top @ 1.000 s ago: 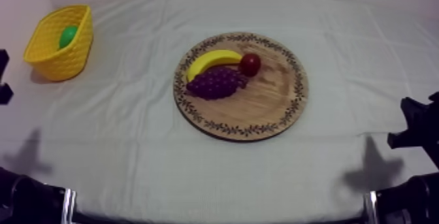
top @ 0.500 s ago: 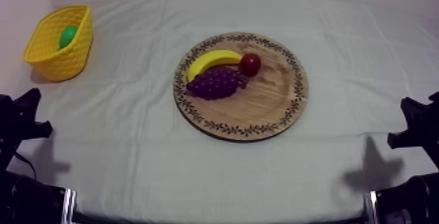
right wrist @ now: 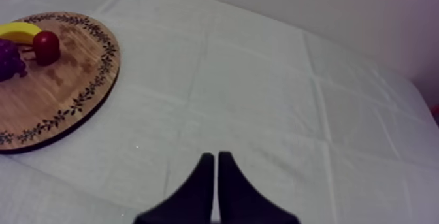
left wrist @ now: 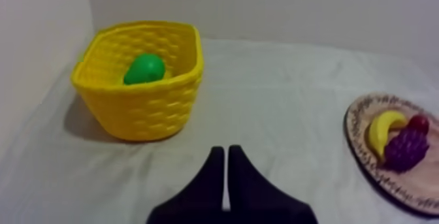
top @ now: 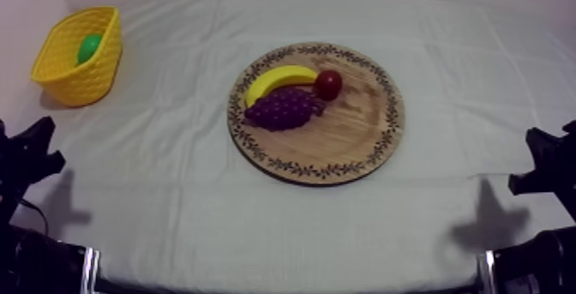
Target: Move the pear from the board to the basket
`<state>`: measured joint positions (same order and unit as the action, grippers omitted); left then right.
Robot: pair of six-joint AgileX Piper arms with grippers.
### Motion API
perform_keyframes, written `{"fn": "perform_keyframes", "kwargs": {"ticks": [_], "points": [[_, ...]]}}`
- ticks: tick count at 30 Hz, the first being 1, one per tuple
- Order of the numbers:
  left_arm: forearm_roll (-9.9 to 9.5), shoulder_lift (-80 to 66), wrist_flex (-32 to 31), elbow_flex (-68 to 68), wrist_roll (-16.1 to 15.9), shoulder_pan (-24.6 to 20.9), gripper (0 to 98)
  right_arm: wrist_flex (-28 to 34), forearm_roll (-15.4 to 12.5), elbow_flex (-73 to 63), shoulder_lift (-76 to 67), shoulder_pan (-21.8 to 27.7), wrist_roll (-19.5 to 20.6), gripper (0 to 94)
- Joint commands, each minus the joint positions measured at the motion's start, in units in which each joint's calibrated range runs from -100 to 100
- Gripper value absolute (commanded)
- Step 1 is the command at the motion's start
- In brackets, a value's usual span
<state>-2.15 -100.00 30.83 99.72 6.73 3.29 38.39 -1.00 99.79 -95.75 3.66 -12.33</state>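
My left end effector (left wrist: 225, 149) and right end effector (right wrist: 215, 155) are each pinched together on nothing, and I see the pear (top: 87, 47) lying in the basket (top: 81, 85) at the top view's upper left.

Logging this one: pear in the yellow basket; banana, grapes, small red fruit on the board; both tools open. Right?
No: the left tool and the right tool are both shut, each closed to a narrow wedge in its own wrist view. The rest holds.
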Motion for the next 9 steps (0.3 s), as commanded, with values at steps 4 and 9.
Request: {"fn": "perform_keyframes", "kwargs": {"ticks": [4, 9], "points": [[0.02, 0.0, 0.1, 0.1, 4.3, 0.0, 0.1, 0.0, 0.0, 0.0, 0.0, 0.0, 0.0, 0.3], [0.03, 0.0, 0.1, 0.1, 4.4, 0.0, 0.1, 0.0, 0.0, 0.0, 0.0, 0.0, 0.0, 0.3]]}}
